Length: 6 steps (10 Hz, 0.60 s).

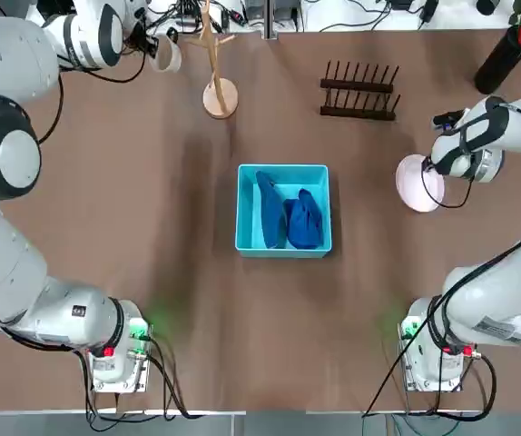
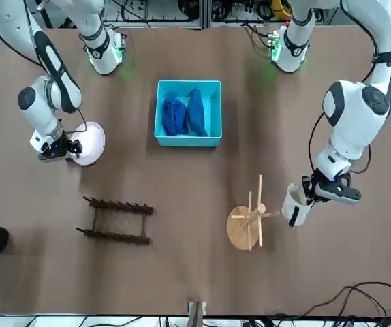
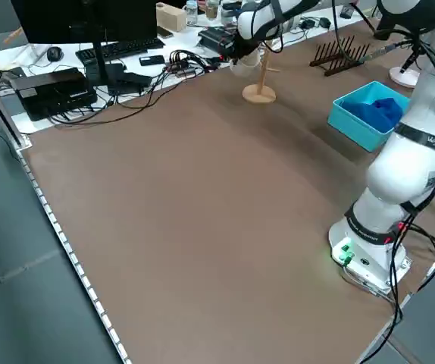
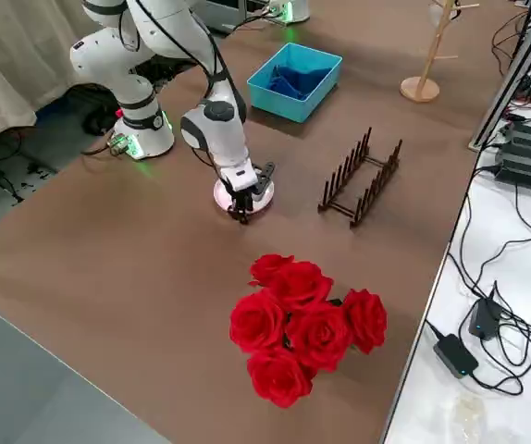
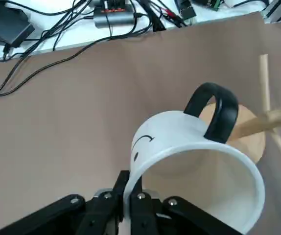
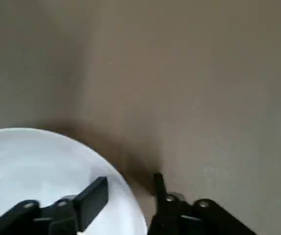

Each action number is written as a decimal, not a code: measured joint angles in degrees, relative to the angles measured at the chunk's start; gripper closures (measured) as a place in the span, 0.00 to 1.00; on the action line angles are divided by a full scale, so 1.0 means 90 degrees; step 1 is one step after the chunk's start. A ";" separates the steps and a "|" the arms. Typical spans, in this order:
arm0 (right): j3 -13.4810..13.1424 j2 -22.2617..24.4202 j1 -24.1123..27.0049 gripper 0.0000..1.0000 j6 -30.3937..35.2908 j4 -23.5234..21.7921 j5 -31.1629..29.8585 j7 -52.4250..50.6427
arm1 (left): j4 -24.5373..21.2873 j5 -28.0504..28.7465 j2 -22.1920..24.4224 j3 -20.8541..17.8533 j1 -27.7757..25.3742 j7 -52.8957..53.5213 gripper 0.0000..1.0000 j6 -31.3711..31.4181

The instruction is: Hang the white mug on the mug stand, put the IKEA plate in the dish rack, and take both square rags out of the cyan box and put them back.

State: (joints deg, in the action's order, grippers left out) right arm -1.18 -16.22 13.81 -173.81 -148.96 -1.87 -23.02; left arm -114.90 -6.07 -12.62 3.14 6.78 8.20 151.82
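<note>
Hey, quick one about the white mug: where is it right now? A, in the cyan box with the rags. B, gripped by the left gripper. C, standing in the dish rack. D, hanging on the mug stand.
B: the left gripper's fingers pinch the wall of the white mug at its rim.

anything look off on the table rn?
Nothing spilled or damaged that I can see. The white mug is tilted, but it's in the left tool. Both rags sit bunched in the cyan box.
</note>
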 joint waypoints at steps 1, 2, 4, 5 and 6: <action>-0.0005 0.0004 0.0000 0.76 -0.0005 0.0016 0.0000 -0.0005 | 0.0000 0.0000 -0.0012 0.0054 0.0035 -0.0156 0.94 0.0081; 0.0003 0.0019 -0.0001 0.86 -0.0022 0.0036 0.0000 -0.0005 | -0.0012 0.0000 -0.0024 0.0102 0.0075 -0.0299 0.94 0.0113; 0.0054 0.0121 -0.0010 0.90 0.0280 0.0184 -0.0001 -0.0020 | -0.0204 0.0000 -0.0024 0.0163 0.0094 -0.0512 0.94 0.0503; 0.0079 0.0256 -0.0017 0.90 0.0761 0.0387 -0.0002 -0.0037 | -0.0362 0.0000 -0.0025 0.0179 0.0094 -0.0619 0.94 0.0815; 0.0099 0.0468 -0.0041 0.90 0.1513 0.0693 -0.0007 -0.0117 | -0.0471 0.0000 -0.0025 0.0196 0.0095 -0.0756 0.94 0.0979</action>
State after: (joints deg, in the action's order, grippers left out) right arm -0.28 -12.01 13.44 -160.19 -142.72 -1.92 -24.07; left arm -119.14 -6.07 -12.84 4.90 7.63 1.39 160.63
